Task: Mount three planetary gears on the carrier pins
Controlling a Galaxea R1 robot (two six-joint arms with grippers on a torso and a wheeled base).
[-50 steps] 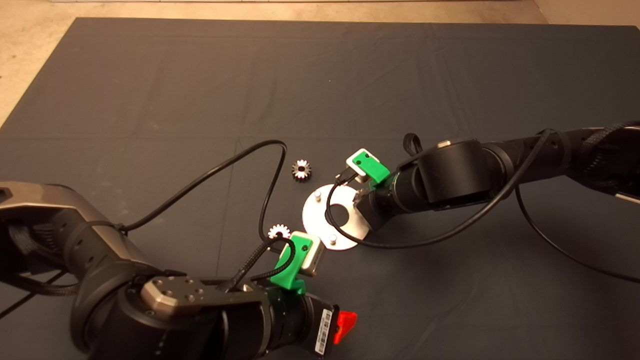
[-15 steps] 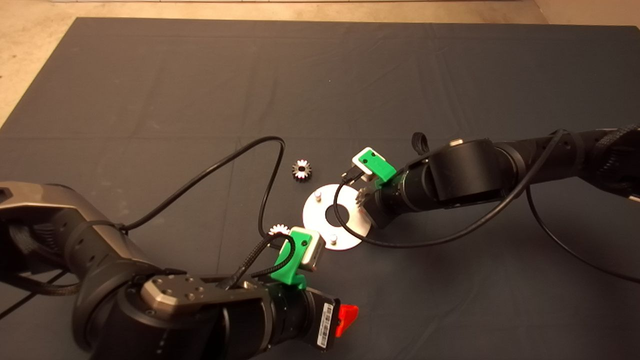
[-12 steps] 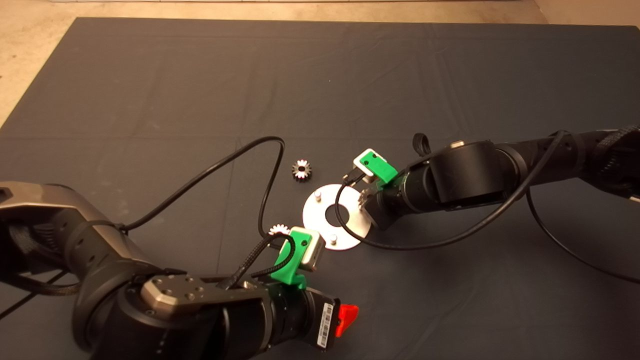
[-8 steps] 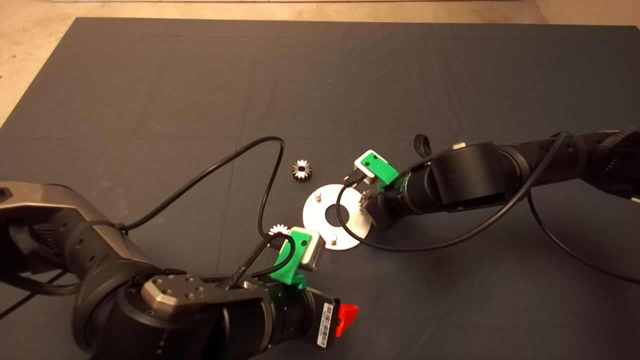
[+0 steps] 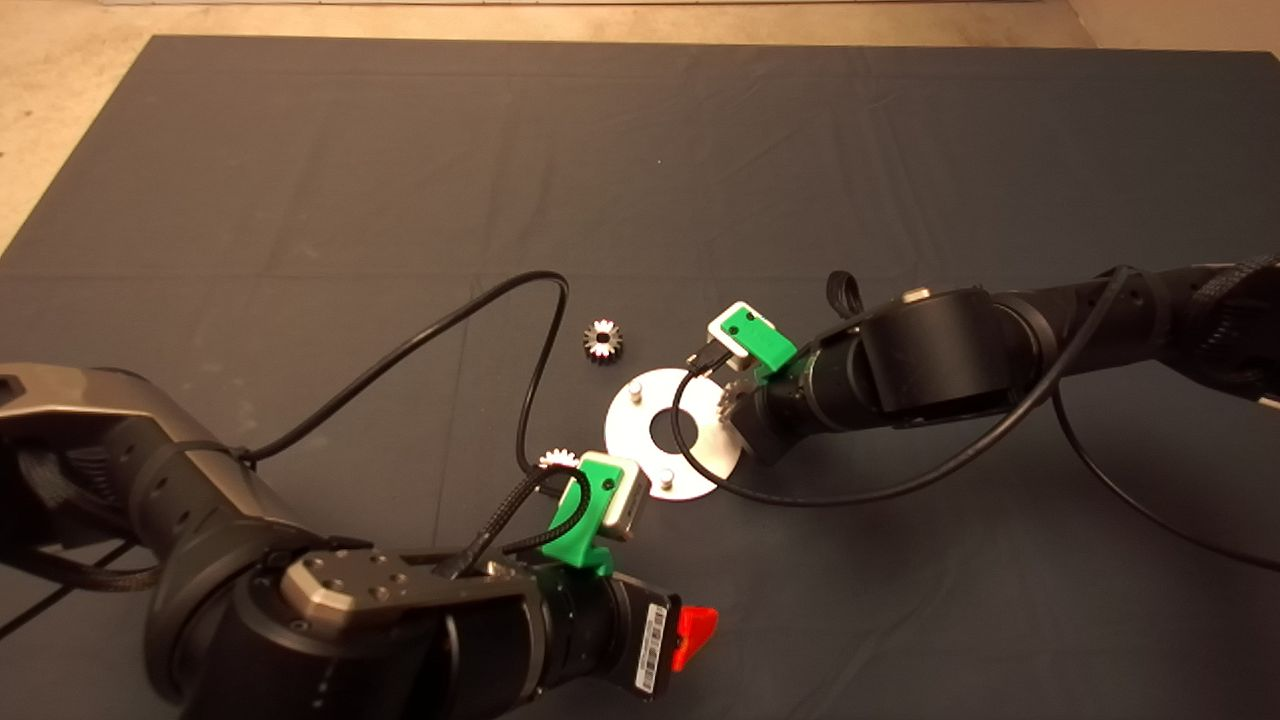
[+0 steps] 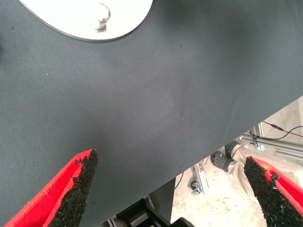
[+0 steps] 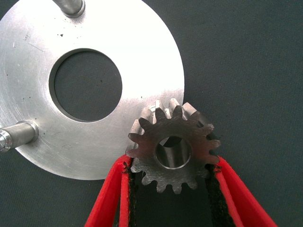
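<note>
Red fingers of the right gripper (image 7: 173,189) clamp 1 gear (image 7: 173,152) between the jaws, bore over a pin at the disc (image 5: 640,455)'s 3 o'clock edge. Left gripper (image 6: 173,189) gapes wide, empty, at 6 o'clock. 2 loose gears: 11 o'clock (image 5: 603,339), 8 o'clock (image 5: 558,459).

Two gears (image 5: 603,340) (image 5: 558,459) lie left of disc (image 5: 690,484) (on mat (image 5: 300,200)).
</note>
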